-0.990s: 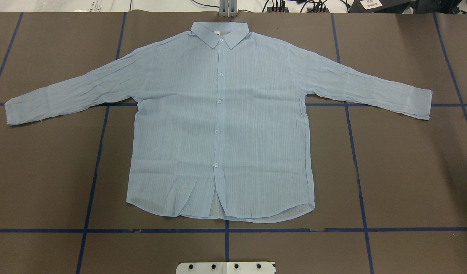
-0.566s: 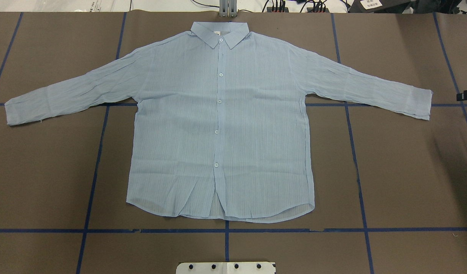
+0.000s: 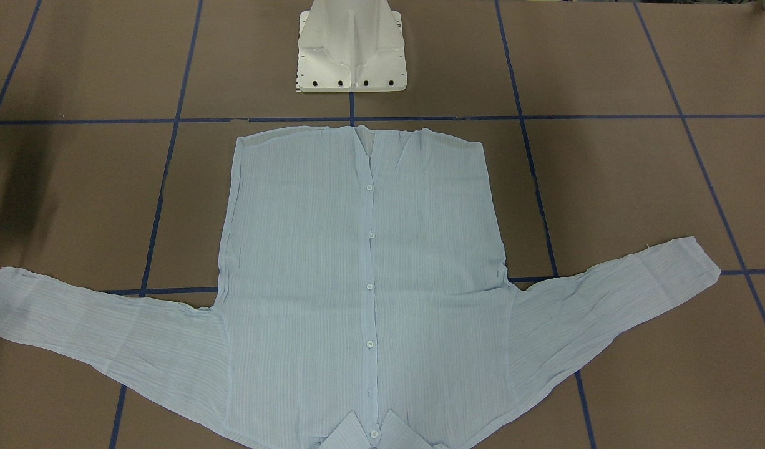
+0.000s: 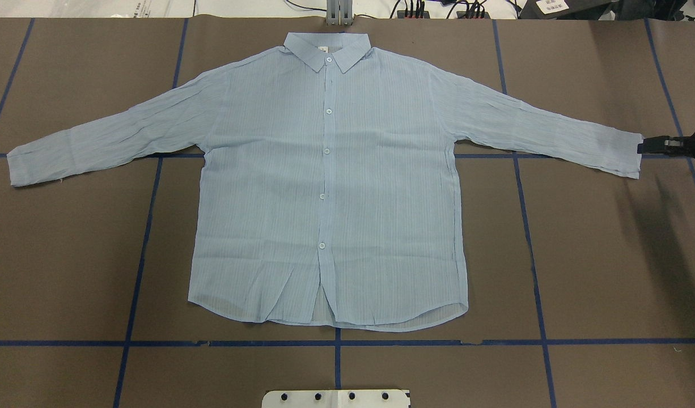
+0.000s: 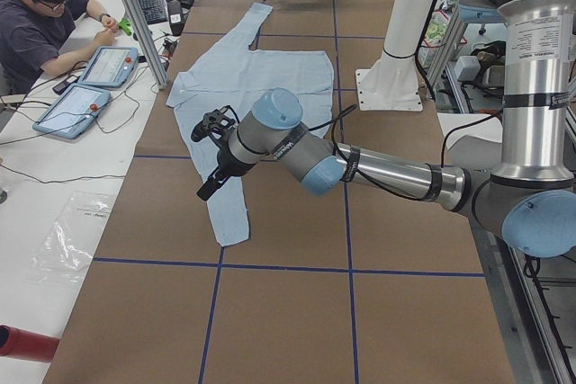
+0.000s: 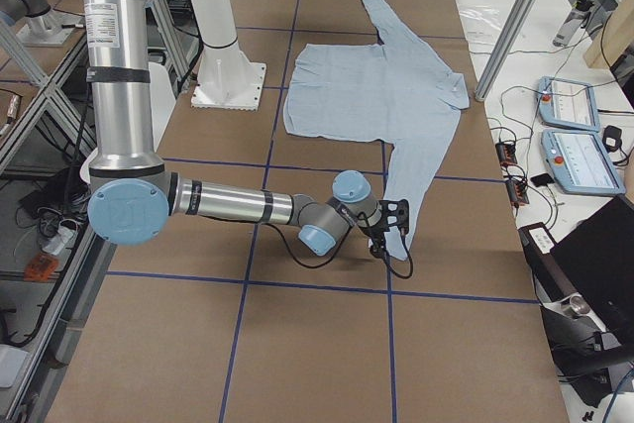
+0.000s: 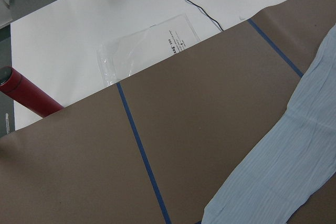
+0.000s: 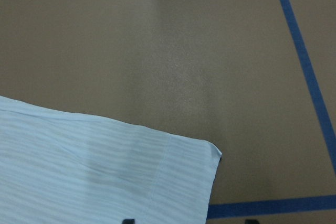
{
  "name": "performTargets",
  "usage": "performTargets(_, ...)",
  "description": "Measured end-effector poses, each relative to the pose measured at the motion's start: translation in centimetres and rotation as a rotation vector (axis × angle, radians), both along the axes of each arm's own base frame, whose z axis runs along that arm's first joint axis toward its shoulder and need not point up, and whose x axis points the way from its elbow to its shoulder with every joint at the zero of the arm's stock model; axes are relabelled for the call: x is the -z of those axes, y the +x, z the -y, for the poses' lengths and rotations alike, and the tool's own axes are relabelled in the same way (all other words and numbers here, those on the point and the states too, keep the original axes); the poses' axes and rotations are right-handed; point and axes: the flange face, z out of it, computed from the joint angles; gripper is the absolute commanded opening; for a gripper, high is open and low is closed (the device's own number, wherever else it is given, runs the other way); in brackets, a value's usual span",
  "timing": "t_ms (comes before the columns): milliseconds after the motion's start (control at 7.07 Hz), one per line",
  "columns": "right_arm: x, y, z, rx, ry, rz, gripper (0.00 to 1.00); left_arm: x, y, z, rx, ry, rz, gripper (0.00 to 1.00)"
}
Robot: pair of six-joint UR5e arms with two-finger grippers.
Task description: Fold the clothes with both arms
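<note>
The pale-blue striped shirt lies flat and buttoned on the brown table, collar at the far side and both sleeves spread out. My right gripper is at the cuff of the right sleeve. In the right wrist view its black fingertips stand apart on either side of that cuff, so it is open. The left gripper hovers over the left sleeve and shows only in the exterior left view, so I cannot tell its state. The left wrist view holds the sleeve but no fingers.
The white pedestal base stands at the near edge behind the hem. A red cylinder and a plastic bag lie past the table's far edge, toward the left. A person sits with tablets beyond an aluminium post.
The right gripper has come in from the overhead view's right edge and moved left up to the right sleeve's cuff. The shirt has not moved.
</note>
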Motion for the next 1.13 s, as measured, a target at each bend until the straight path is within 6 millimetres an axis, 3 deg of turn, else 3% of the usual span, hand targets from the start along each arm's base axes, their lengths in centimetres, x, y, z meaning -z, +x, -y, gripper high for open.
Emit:
performTargets(424,-0.6,-2.1,2.2,-0.004,-0.004,-0.024,0.65,0.0,0.0,0.0,-0.002,0.001,-0.001,1.0)
performTargets(990,-1.8,-2.7,2.0,-0.004,-0.016,-0.049,0.58,0.1,0.1,0.0,-0.004,0.003,-0.001,1.0)
performTargets(1131,-2.2,-2.7,1.8,-0.003,-0.021,-0.052,0.45,0.2,0.1,0.0,-0.004,0.005,-0.001,1.0)
